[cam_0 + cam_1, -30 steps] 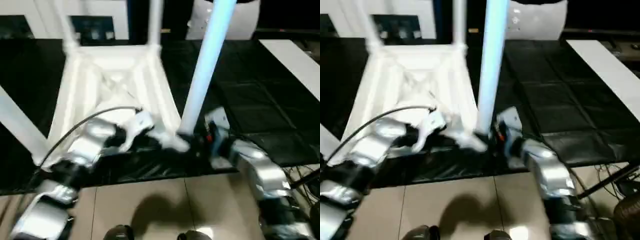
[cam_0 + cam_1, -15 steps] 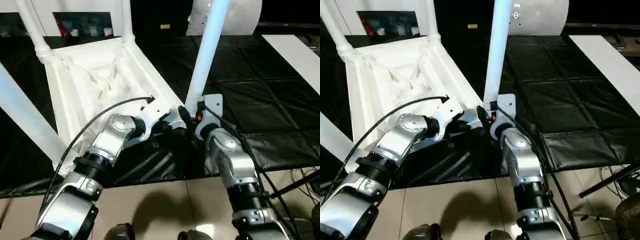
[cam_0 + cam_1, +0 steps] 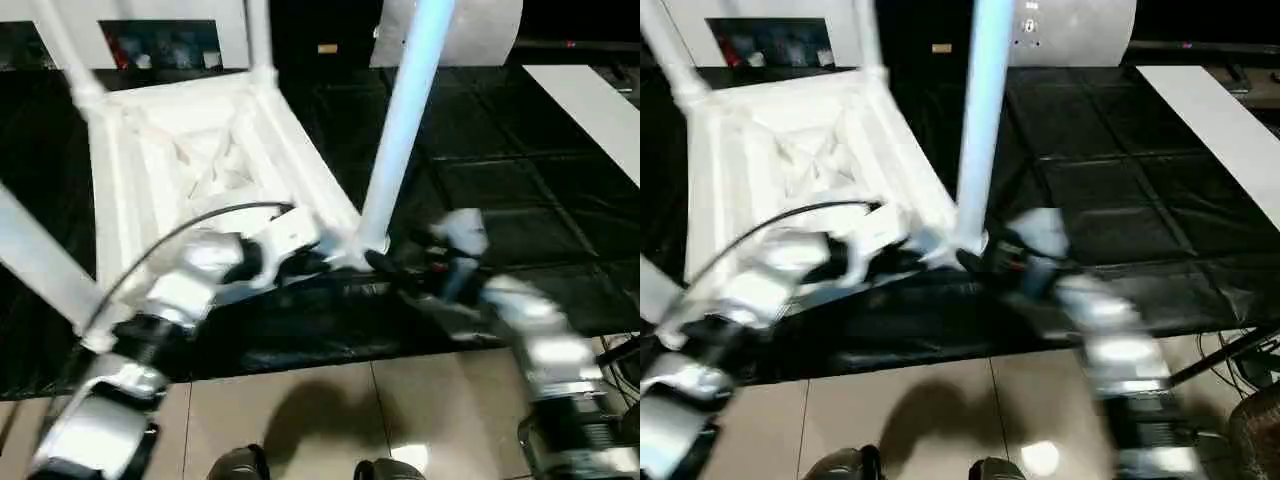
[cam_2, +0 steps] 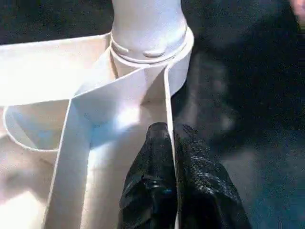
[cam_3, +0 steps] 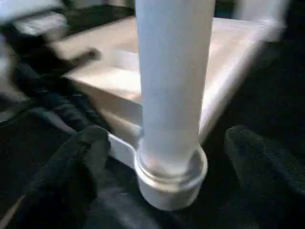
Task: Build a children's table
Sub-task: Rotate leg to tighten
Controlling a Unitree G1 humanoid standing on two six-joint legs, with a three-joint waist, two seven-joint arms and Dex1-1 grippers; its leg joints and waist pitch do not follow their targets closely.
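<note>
Having spread wide, the right gripper (image 5: 164,157) has freed the white tapered tube leg (image 3: 400,130), seated; left gripper (image 4: 174,157) pinches the white plastic tabletop's rim (image 4: 167,95).

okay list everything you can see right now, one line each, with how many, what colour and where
Table top: one, white, upside down on the mat.
Legs: four, white, standing up from its corner sockets.
Mat: one, black, under the table.
Floor tiles: beige, nearest the robot.
Board: one, white, on the mat at right.
Left gripper: black fingers, shut on the table top's rim wall.
Right gripper: black fingers, open either side of the near leg's base.
</note>
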